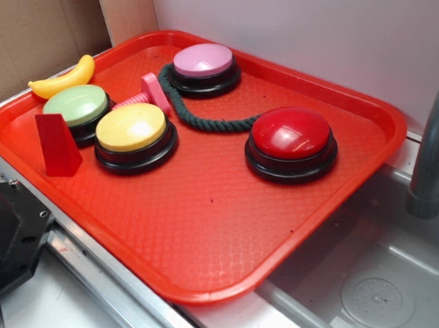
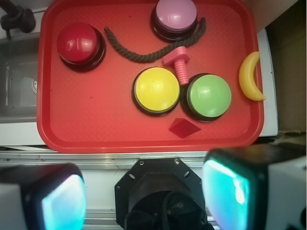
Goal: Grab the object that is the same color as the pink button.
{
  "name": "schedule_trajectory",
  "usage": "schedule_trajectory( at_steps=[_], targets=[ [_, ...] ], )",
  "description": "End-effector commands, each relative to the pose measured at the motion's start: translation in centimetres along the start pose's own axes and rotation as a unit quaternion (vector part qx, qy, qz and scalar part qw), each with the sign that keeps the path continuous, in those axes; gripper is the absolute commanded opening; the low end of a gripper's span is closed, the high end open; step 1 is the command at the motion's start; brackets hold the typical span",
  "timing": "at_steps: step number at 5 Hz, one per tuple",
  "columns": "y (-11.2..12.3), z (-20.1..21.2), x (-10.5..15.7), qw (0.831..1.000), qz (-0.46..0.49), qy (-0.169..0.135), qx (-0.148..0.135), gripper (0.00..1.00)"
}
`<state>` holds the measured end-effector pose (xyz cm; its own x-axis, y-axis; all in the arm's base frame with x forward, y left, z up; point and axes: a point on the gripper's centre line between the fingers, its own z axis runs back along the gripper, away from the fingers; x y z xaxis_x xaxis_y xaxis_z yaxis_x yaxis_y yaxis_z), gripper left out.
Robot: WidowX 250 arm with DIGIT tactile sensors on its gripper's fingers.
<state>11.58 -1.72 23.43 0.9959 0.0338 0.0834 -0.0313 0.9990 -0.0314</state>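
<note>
Lying on the red tray [image 2: 53, 129] is the pink bolt [image 2: 179, 64], wedged between the yellow button [image 2: 156, 89] and green button [image 2: 209, 96], its head near the pink button [image 2: 175, 15] and the dark rope [image 2: 139, 52] curling around that button. A red button [image 2: 78, 43] and red wedge [image 2: 184, 127] share the tray; the banana [image 2: 250, 76] rests at its rim. The gripper [image 2: 144, 196] hangs apart from the tray, fingers [image 2: 62, 201] spread, empty.

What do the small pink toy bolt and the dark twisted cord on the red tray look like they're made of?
The small pink toy bolt looks like moulded plastic, smooth and matte, with crisp ribbed threads. The dark twisted cord looks like fibre rope, perhaps cotton: twisted strands, a dull, slightly fuzzy surface.
</note>
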Motion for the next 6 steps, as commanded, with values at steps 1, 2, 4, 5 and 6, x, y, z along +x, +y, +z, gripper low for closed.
schedule_trajectory(
  at_steps=[1, 2, 4, 5, 6],
  targets=[
    [0.0, 0.0, 0.0, 1.000, 0.000, 0.000, 0.000, 1.00],
    [1.1, -0.9, 1.0, 0.999, 0.041, 0.009, -0.005, 1.00],
    [4.6, -4.6, 4.9, 0.975, 0.220, -0.003, 0.009, 1.00],
    [5.8, -7.0, 7.0, 0.951, 0.308, -0.015, 0.006, 1.00],
    [6.5, -9.4, 8.5, 0.937, 0.349, -0.014, 0.024, 1.00]
  ],
)
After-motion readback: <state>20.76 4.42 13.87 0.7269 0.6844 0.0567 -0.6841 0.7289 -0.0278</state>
